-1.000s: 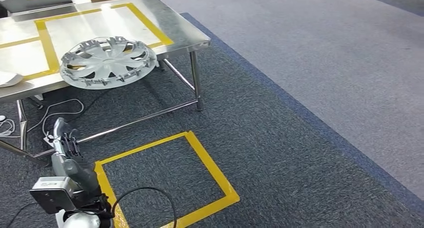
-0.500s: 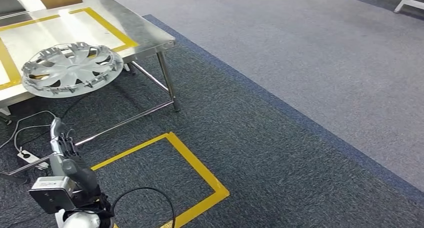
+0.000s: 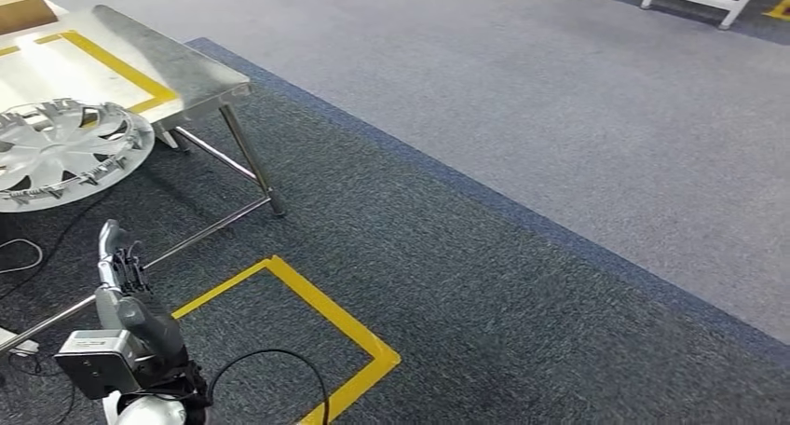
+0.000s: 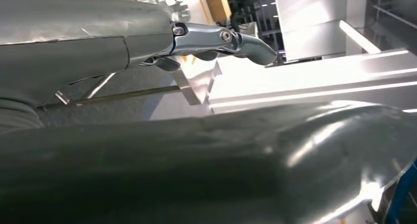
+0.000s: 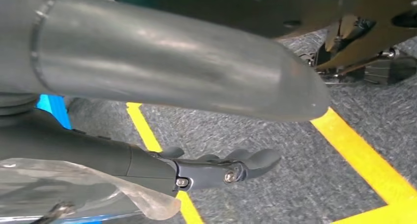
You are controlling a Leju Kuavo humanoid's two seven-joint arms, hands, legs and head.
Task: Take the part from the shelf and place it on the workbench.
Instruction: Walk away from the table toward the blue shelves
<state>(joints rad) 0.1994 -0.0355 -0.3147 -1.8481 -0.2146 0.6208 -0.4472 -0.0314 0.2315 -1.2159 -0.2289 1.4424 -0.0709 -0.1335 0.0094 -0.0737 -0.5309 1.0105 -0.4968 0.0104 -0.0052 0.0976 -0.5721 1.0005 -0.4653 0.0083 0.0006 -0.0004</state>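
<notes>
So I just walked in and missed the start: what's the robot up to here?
A silver hubcap lies at the edge of the steel workbench, partly overhanging it. The left hand hangs low beside the robot, holding nothing, above the carpet near a yellow floor square. The right hand hangs over the carpet too, empty.

Left hand (image 3: 121, 276): grey thumb, darker fingers, grey forearm; behind it a boxy grey wrist camera (image 3: 93, 363) and looping black cable (image 3: 270, 364).

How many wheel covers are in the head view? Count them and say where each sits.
1. The wheel cover lies on the steel workbench, overhanging its near edge at the picture's left, which cuts it off. More could lie past that edge.
</notes>
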